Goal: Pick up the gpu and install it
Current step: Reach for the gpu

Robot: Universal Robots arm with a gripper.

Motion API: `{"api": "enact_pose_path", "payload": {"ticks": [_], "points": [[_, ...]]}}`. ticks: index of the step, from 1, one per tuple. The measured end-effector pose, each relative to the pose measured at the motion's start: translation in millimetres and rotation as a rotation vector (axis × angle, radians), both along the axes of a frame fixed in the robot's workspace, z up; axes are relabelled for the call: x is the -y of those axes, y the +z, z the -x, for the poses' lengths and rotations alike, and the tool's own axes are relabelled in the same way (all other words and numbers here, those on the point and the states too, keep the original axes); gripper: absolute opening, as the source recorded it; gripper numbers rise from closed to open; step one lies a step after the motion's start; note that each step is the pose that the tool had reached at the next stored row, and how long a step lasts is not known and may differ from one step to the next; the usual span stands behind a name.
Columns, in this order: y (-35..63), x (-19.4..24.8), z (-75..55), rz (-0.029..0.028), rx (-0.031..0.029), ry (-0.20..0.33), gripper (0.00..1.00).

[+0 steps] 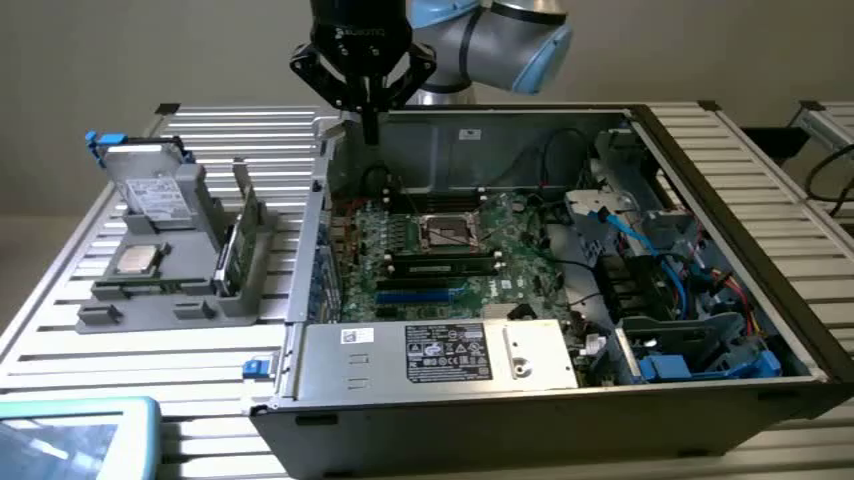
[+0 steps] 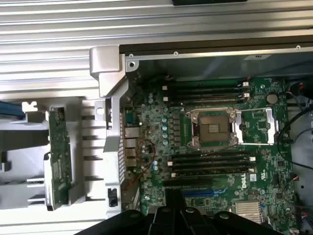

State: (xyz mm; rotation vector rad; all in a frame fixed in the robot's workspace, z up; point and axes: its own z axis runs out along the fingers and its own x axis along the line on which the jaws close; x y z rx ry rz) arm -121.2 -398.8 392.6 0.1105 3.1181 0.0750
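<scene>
The gripper (image 1: 368,122), closed and empty, hangs over the far corner of the open computer case (image 1: 534,425). The gpu (image 1: 230,258) stands on edge in the grey holder (image 1: 147,305) on the desk (image 1: 80,365), off to the exterior view's left, its long axis seemingly parallel to the case's side.

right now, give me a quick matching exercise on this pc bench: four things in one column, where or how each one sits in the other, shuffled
Things
1 gpu
2 silver drive
3 processor chip
4 gripper

Places and states
a shut and empty, up near the back corner of the open case
b lying flat on the grey holder
c standing on its edge in the holder, on the side nearest the case
d upright at the holder's back end, blue tab at its top

Pairs: 1-c, 2-d, 3-b, 4-a
</scene>
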Motion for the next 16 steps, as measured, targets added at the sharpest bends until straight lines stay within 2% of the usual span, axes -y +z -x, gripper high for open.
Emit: {"api": "enact_pose_path", "payload": {"ticks": [13,16], "points": [[0.0,0.0,0.0,0.0,0.0,0.0,0.11],[0.1,0.8,3.6,0.0002,-0.0002,0.0,0.11]]}}
